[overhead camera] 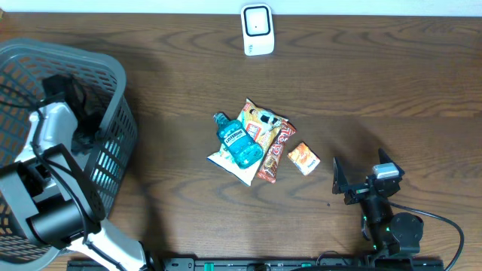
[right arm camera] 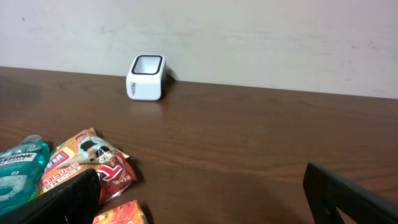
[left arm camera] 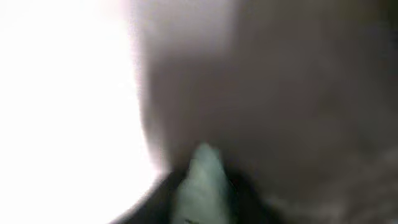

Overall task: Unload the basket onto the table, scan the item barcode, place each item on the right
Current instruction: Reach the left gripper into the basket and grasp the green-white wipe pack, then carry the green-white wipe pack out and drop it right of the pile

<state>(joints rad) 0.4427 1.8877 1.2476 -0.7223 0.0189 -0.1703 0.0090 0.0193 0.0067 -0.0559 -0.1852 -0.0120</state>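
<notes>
The left gripper point(overhead camera: 71, 102) reaches into the basket point(overhead camera: 119, 75), likely picking an item; its grip is unreadable. The right gripper point(right arm camera: 200, 177) stands wide. Next: barcode toward the scanner point(overhead camera: 257, 30).

I'm reading only 1 clear piece of text: "ERINE" in dark capitals on the white label of the bottle point(right arm camera: 15, 167), in the right wrist view, with the word's start running off the left edge. The bag point(right arm camera: 78, 150) beside it is carrying white lettering on a red band, but I'm getting only blurred shapes I cannot spell out. The wrapper point(right arm camera: 118, 174) is showing large white letter strokes on red, no word I can make out. Print on the pack point(overhead camera: 304, 158) and a small mark on the scanner point(right arm camera: 145, 78) are coming through too small to read. The left wrist view is giving me only blur.
</notes>
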